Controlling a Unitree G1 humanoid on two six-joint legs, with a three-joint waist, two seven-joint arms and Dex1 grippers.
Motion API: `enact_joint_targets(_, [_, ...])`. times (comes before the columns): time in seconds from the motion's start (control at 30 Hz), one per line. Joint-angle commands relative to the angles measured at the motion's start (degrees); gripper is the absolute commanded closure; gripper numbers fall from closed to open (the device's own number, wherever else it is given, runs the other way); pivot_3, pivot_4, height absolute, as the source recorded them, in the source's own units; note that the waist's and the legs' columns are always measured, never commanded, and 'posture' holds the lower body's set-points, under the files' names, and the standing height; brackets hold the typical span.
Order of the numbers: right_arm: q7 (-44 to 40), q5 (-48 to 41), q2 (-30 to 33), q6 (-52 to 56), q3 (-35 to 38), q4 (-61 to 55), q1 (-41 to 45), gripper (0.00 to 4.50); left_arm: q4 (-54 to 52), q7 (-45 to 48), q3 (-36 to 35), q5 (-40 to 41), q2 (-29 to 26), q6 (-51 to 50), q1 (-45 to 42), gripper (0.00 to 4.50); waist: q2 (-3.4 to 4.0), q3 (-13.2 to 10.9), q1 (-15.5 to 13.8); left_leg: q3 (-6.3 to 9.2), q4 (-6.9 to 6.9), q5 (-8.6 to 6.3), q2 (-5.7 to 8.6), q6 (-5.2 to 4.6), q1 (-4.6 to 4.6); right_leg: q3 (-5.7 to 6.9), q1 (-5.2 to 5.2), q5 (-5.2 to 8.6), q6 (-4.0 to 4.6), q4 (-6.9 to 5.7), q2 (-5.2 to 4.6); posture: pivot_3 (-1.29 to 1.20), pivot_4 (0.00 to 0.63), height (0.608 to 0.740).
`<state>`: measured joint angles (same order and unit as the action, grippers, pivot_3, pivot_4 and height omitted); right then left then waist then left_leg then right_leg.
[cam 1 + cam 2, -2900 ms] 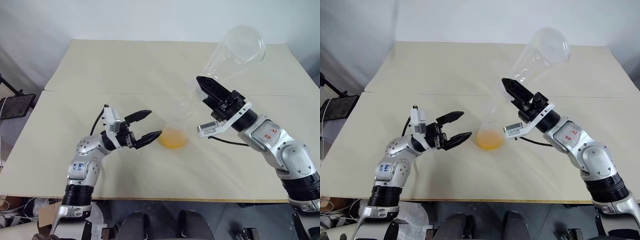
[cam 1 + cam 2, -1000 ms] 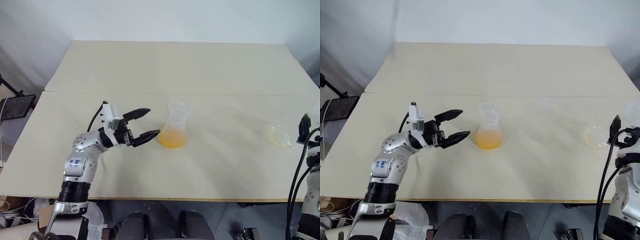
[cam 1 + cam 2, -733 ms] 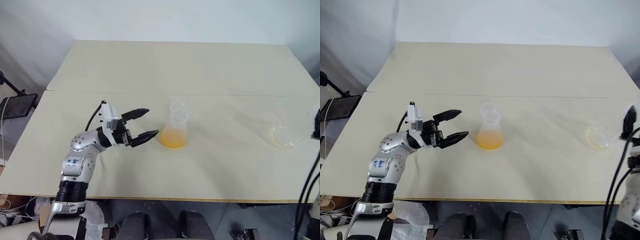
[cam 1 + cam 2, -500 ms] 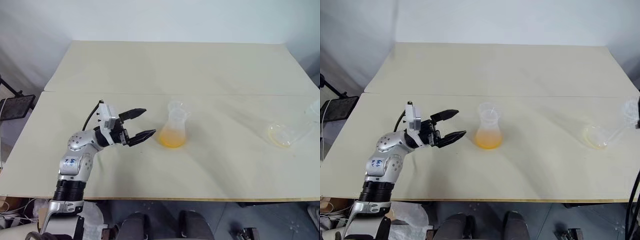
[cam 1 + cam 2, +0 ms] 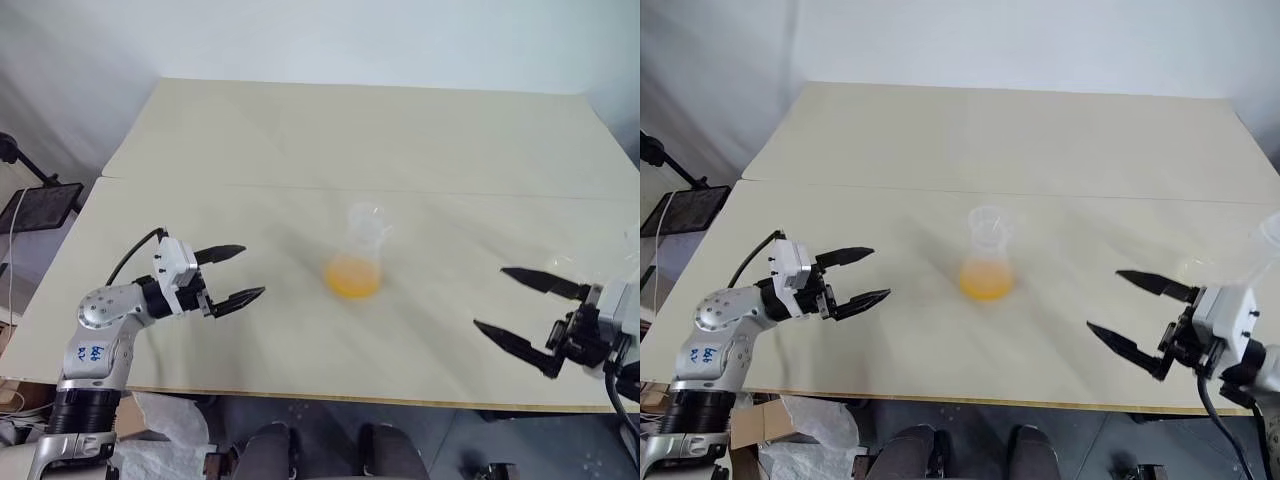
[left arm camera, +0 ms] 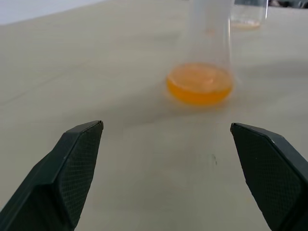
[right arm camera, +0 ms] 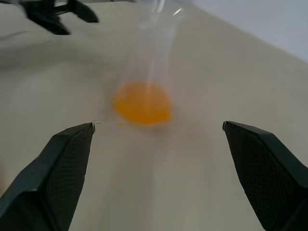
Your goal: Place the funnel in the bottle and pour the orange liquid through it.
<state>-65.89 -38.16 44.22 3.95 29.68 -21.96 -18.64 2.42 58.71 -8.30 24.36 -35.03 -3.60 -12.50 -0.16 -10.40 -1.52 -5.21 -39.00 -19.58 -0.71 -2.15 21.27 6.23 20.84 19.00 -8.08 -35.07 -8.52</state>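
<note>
The left arm's upper casing carries blue handwritten marks (image 5: 90, 353), too small to read. No other writing shows on the bottle or the surface.

The left tool (image 5: 241, 274) stands spread wide with nothing between its black fingers (image 6: 72, 173). It hangs just above the surface (image 5: 300, 140), pointing level toward the bottle, and touches nothing. The right tool (image 5: 1135, 318) is likewise spread wide and empty, its two fingers (image 7: 62, 163) pointing level across the surface toward the bottle from the opposite side, clear of everything.

The bottle (image 5: 362, 255) stands upright on the surface between the two tools, well apart from each, a little nearer the left one. Both wrist views look straight at it, framed in the gap between that tool's fingers. The orange liquid (image 6: 199, 84) lies as a shallow layer in the bottle's wide base. At the bottle's mouth a clear rim shows (image 5: 987, 222); whether the funnel sits there I cannot tell, as it is blurred and colourless.

Beyond the bottle, as seen from the left tool, a clear vessel (image 6: 248, 12) stands on the surface with a faint orange trace at its bottom; in the head views it sits just behind the right tool at the surface's right edge (image 5: 1262, 245).
</note>
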Motion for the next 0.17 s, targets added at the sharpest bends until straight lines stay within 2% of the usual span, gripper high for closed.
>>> enact_joint_targets(0.03, [-3.79, 0.15, 0.26, -1.96, 1.80, 0.81, -2.21, 0.03, -3.58, -0.53, -0.87, -0.43, -0.51, 1.92, 0.98, 0.00, 0.00, 0.00, 0.10, 0.02, 0.00, -0.01, -0.02, 0.01, -0.02, -0.03, -0.06, 0.00, 0.00, 0.06, 0.00, 0.00, 0.150, 0.740])
enact_joint_targets(0.17, [-5.69, 2.34, -1.09, -6.35, 1.74, 2.41, -3.38, 0.03, -5.76, -1.13, -1.35, 0.95, -0.71, 0.39, 2.12, 0.00, 0.00, 0.00, 0.19, 0.04, 0.01, -0.07, -0.06, 0.06, -0.10, -0.11, -0.13, -0.02, 0.04, 0.14, -0.04, 0.00, 0.150, 0.740])
